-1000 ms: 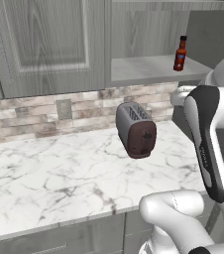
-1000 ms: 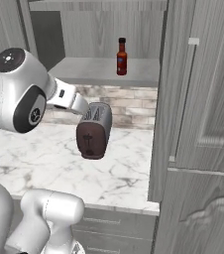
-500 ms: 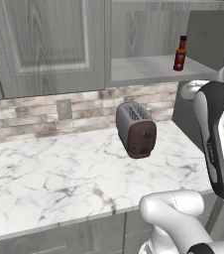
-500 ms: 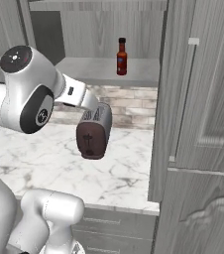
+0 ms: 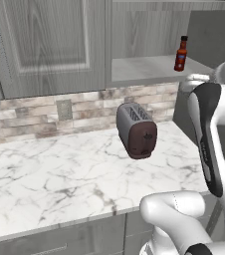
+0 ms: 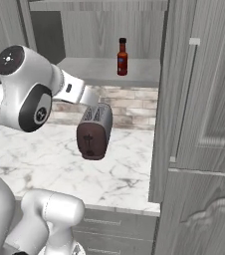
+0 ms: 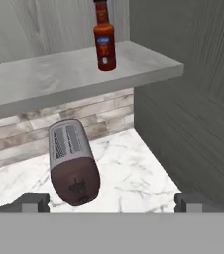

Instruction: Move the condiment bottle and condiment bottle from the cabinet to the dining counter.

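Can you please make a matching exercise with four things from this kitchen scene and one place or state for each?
Things:
1. condiment bottle
2. toaster
3. gripper
4. cabinet door

Places or states:
A. on the marble counter
B. closed at the right
C. upright on the cabinet shelf
D. jaws wide open, holding nothing

Pairs: 1-C, 2-A, 3-D, 4-B
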Available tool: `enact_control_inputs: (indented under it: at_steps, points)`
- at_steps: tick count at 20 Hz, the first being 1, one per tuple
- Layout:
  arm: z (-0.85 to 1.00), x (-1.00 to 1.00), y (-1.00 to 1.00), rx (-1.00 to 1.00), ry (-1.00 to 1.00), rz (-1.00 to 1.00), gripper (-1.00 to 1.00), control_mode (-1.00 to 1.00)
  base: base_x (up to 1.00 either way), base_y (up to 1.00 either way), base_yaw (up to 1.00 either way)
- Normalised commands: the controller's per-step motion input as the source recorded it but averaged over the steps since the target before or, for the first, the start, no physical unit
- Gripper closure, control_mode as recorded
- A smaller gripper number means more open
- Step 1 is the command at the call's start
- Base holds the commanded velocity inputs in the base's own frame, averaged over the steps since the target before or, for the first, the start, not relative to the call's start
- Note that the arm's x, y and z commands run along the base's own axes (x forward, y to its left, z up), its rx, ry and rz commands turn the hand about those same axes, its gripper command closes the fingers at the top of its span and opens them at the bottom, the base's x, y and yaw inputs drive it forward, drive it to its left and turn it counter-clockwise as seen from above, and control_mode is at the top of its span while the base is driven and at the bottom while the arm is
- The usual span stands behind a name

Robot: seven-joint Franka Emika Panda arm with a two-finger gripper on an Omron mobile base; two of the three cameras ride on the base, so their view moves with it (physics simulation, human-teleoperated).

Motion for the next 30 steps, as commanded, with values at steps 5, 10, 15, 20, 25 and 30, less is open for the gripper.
enact_control_inputs:
  at_steps: [5, 10, 15, 20, 25, 30]
  points:
    - [0.0, 0.41, 0.0, -0.01, -0.14, -0.09, -1.0, -1.0, 0.0, 0.0, 0.0]
    - [0.06, 0.59, 0.0, -0.03, -0.03, -0.04, -1.0, -1.0, 0.0, 0.0, 0.0]
    - [0.14, 0.61, -0.06, -0.09, 0.03, -0.03, -1.0, -1.0, 0.0, 0.0, 0.0]
    - [0.15, 0.54, -0.13, -0.12, 0.07, -0.03, -1.0, -1.0, 0.0, 0.0, 0.0]
    - [0.04, 0.56, -0.14, -0.08, 0.05, -0.02, -1.0, -1.0, 0.0, 0.0, 0.0]
    - [0.0, 0.48, -0.13, -0.01, 0.0, -0.01, -1.0, -1.0, 0.0, 0.0, 0.0]
